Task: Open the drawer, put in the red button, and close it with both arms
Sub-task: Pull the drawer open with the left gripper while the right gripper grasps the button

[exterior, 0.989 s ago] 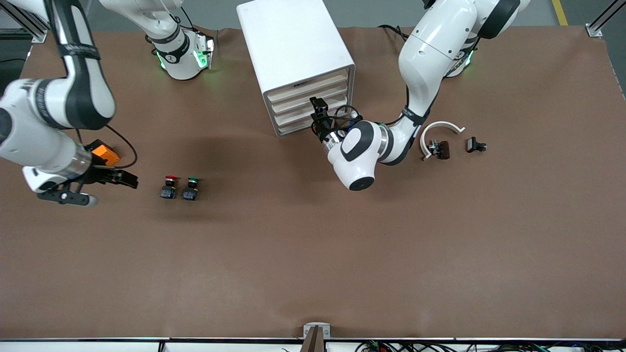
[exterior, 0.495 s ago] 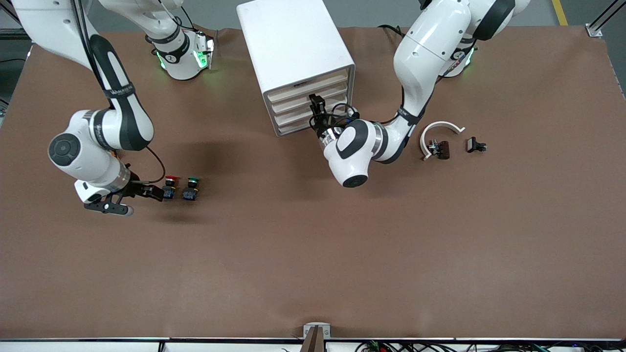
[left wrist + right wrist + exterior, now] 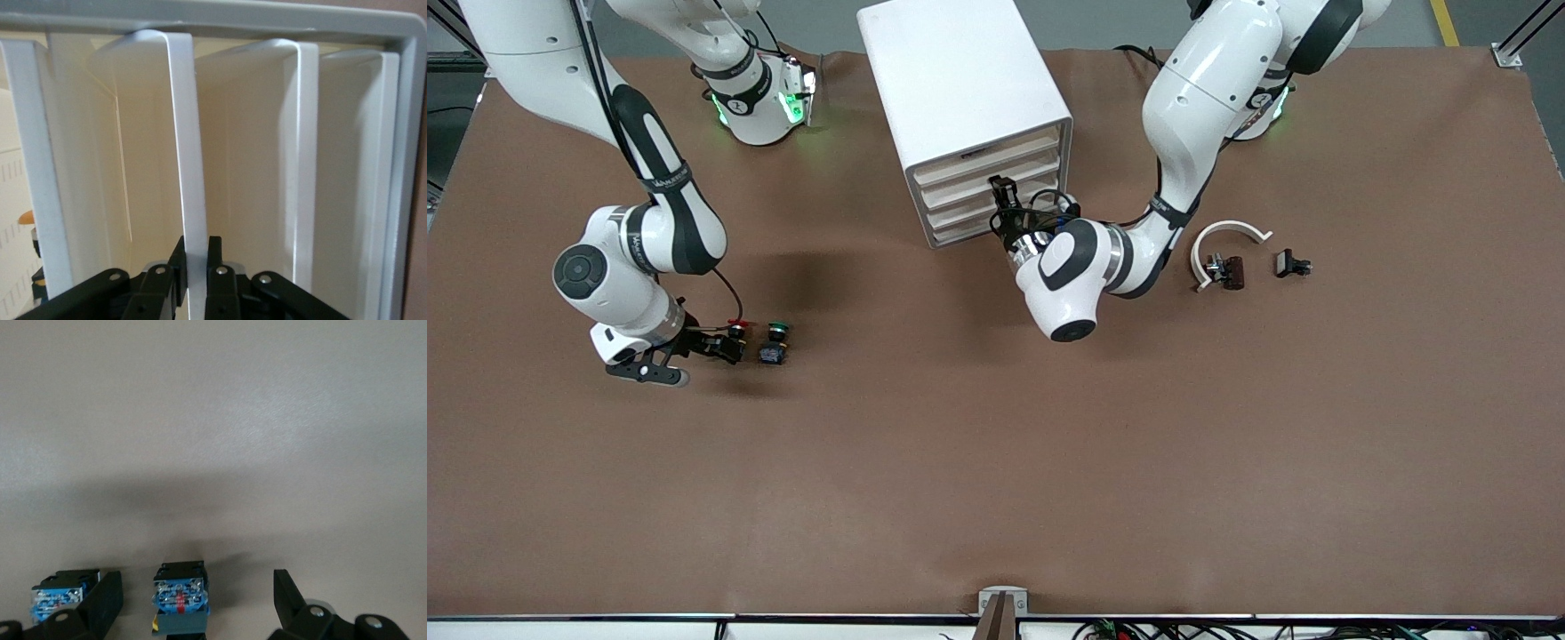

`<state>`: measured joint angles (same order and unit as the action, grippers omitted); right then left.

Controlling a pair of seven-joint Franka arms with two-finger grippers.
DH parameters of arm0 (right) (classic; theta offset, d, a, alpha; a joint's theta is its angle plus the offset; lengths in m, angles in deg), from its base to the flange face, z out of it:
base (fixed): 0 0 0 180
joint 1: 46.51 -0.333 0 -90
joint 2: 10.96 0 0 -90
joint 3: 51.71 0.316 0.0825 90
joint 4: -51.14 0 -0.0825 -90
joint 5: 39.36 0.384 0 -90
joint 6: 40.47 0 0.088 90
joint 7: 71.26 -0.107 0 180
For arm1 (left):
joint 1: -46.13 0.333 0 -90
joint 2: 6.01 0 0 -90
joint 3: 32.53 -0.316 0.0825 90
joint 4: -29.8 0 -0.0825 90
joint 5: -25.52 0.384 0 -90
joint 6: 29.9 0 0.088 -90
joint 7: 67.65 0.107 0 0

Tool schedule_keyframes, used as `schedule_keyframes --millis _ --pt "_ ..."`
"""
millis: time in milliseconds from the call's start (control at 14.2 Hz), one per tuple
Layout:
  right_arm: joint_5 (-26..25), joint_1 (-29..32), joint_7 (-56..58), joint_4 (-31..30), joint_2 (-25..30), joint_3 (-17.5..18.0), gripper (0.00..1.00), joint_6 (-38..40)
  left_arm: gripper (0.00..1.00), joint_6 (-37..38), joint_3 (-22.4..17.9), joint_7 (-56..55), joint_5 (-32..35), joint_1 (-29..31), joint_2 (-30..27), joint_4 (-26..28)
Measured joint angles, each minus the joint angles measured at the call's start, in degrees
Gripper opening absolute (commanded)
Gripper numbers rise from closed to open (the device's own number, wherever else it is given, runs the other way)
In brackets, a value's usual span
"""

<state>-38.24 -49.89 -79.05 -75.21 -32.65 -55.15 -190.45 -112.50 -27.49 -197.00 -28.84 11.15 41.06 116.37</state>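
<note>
Right gripper [image 3: 725,345] advanced — fingers now spread around red button [image 3: 736,327]; left gripper [image 3: 1003,191] clamped on drawer [image 3: 983,188] lip.

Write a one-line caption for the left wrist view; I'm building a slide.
Left pincer shut on a drawer front's thin edge of the white cabinet.
</note>
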Motion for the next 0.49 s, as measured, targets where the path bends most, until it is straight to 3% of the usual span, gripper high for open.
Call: schedule_keyframes --millis 495 --pt "0.0 -0.3 0.0 -1.0 -0.2 0.0 1.0 0.0 0.03 -0.2 -0.8 0.0 0.0 4.0 0.5 -1.7"
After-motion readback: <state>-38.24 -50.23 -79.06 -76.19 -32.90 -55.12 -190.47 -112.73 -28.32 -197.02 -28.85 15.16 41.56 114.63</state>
